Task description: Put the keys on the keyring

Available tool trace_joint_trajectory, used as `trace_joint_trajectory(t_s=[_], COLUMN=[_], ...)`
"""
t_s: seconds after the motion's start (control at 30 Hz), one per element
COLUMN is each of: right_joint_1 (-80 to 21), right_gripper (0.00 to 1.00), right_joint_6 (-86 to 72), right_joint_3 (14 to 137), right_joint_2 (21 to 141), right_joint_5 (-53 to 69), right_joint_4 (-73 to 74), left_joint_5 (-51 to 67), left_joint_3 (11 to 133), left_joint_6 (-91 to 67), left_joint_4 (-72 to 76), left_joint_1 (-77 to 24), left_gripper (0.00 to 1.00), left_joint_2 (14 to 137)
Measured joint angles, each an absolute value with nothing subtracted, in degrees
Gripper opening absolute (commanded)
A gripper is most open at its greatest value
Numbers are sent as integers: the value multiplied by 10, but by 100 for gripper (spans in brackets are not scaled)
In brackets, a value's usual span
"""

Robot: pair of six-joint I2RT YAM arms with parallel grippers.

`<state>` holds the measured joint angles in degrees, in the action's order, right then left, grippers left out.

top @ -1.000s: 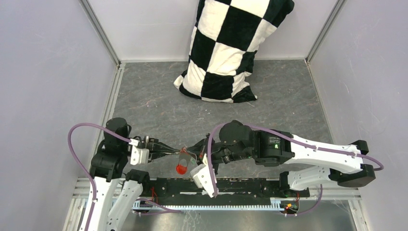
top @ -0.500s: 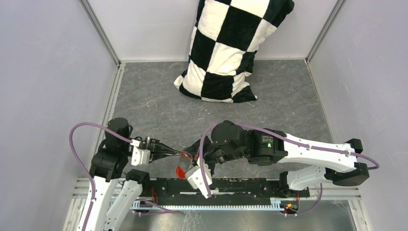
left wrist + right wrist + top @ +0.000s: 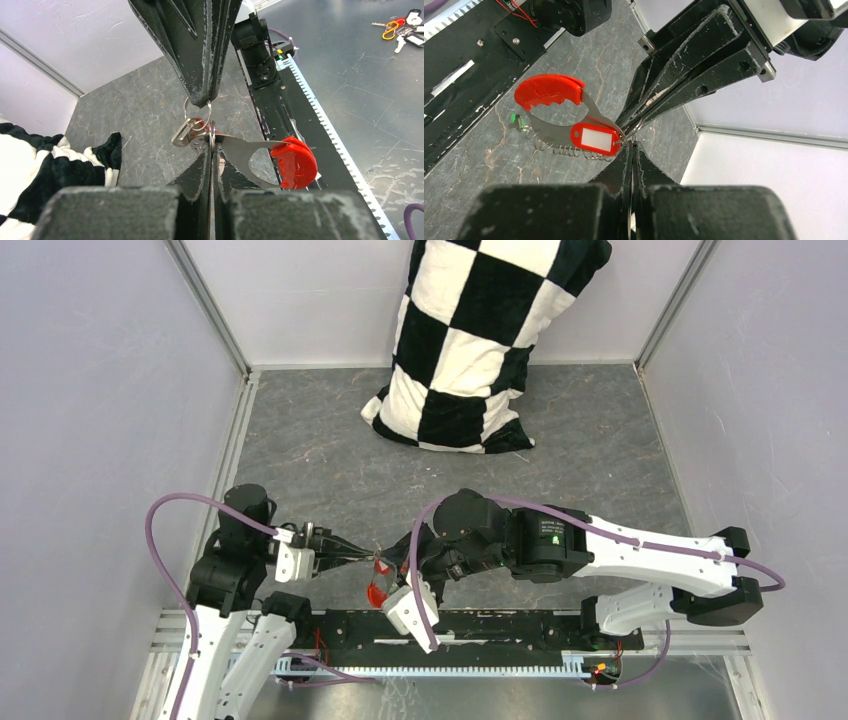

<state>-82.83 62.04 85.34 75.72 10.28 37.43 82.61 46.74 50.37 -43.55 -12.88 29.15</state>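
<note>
The keyring is held in the air between both grippers, and its red-and-grey fob hangs toward the near rail. My left gripper is shut on a thin silver ring at the flat grey end of the fob. My right gripper faces it tip to tip. It is shut on a small wire ring joined to the red-headed key, which looks like a red tag with a white window. The green head of the other key peeks out behind the fob.
A black-and-white checkered pillow leans on the back wall. The black toothed rail runs along the near edge. A wire coil spring hangs under the fob. Another bunch of keys lies beyond the rail.
The right arm has shifted left, bringing its gripper closer against the left gripper's tips. The left arm and the hanging fob have barely moved.
</note>
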Motion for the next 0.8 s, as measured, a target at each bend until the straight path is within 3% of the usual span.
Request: trace_joint_trajectory(t_s=[0.8], right_joint_1=[-828], right_gripper=[0], right_joint_6=[629], right_joint_3=[865], right_joint_2=[768], right_joint_5=[112], right_joint_4=[388], left_joint_5=[811], left_joint_3=[468], left_joint_6=[476], left_joint_4=[-436], left_joint_1=[-130], left_gripper=[2], left_joint_2=[300])
